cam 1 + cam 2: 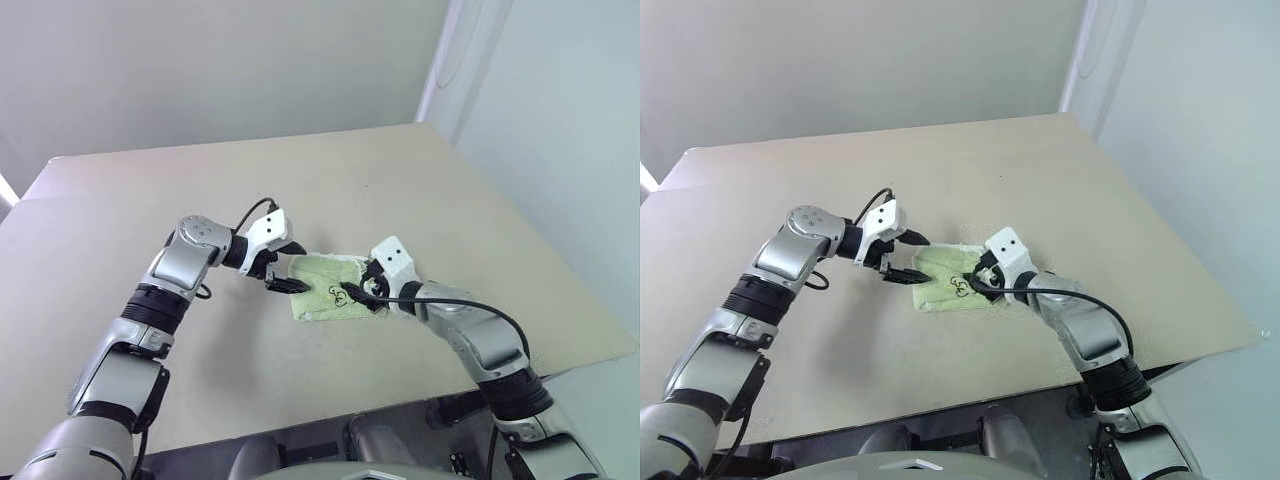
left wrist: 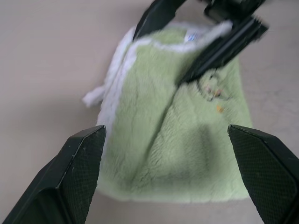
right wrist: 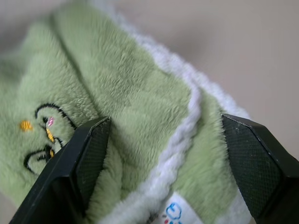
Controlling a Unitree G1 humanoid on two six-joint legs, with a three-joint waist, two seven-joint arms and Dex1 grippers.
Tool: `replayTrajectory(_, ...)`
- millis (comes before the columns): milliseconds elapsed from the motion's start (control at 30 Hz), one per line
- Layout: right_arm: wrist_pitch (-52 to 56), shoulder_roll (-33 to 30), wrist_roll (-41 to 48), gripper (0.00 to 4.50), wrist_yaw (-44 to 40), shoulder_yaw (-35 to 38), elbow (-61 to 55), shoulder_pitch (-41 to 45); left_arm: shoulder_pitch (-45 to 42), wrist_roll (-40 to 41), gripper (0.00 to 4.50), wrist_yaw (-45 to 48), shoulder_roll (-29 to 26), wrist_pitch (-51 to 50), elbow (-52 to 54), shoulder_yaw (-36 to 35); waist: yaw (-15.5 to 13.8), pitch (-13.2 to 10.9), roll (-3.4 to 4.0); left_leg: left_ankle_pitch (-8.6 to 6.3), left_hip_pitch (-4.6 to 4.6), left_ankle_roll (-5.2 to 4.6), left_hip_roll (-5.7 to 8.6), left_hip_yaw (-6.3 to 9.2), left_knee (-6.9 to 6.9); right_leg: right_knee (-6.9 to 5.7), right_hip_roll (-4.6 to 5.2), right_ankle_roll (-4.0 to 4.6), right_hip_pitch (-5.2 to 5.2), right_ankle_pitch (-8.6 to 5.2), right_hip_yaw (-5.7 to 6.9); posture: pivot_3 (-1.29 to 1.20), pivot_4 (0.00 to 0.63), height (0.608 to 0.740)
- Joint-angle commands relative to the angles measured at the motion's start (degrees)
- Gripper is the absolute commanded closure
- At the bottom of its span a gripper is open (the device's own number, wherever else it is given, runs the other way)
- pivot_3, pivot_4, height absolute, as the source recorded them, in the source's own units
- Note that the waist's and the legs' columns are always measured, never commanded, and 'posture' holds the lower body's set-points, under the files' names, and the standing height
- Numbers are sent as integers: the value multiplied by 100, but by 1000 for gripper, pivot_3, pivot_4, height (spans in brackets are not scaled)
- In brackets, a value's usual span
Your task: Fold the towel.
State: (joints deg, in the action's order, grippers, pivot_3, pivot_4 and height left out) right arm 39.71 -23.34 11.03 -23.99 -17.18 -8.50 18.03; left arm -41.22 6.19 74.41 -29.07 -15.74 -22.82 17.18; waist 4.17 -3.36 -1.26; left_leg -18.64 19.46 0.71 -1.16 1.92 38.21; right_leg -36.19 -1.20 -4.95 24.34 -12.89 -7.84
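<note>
Towel [image 1: 330,290] lies mid-desk [image 1: 420,190], already doubled into small rectangle, one white-edged layer over another. Left gripper [image 1: 285,285] at towel's 9 o'clock edge, right gripper [image 1: 358,293] at 3 o'clock, over cloth; both jaws spread, pinching nothing. Judgement: mid-fold, grasp step pending. Next: close on edge layers, carry across. Small white tag [image 3: 172,212] with blue mark, unreadable; dark embroidered figure [image 3: 42,137], no text.

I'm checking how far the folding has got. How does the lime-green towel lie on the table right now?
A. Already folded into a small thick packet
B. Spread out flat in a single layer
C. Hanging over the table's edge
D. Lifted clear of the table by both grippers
A: the towel lies as a small layered packet on the table, its white edging stacked at one side, between the open left gripper and the open right gripper.
</note>
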Motion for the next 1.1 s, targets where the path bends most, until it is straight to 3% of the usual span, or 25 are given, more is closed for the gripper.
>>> replayTrajectory(33, -42, 7, -181, 597, 25, 59, -7, -47, -91, -27, 122, -47, 24, 174, -67, -78, -4, 2, 0, 0, 0, 0, 0, 1, 0, 0, 0, 4, 0, -2, 0, 0, 0, 740)
replayTrajectory(200, -39, 4, -2, 597, -29, 548, -231, -11, -55, -125, 122, 26, 88, 433, -282, -1, -16, 2, -1, 0, 0, 0, 0, 1, 2, 1, 0, 3, -5, -1, 0, 0, 0, 740)
replayTrajectory(367, 214, 174, 996, 597, -326, 1510, -1017, 54, 23, 107, 122, 350, 31, 769, -550, -231, -9, 2, 0, 0, 2, 0, 0, 2, 1, 2, 0, -10, -4, 8, 0, 0, 0, 740)
replayTrajectory(467, 271, -11, 1359, 597, -671, 1677, -1526, -115, 101, 347, 122, 683, -87, 1027, -608, -438, 0, 2, 0, 0, 0, 0, -1, 3, -2, 2, -2, -12, -4, 8, 0, 0, 0, 740)
replayTrajectory(800, 20, -1237, 1129, 597, -1818, 638, -2306, -593, 601, 736, 122, 1156, -697, 1340, -340, -982, -7, 2, 0, 0, -4, 0, -2, 0, 0, 0, -2, 7, -4, -3, -1, 0, 0, 740)
replayTrajectory(1100, -1003, -1387, -245, 597, -2068, -637, -1300, -189, 1119, 754, 122, 803, -659, 1257, 323, -982, -19, 4, -5, 0, -2, 0, -2, -3, 3, 2, 0, 7, -4, -4, -1, 0, 0, 740)
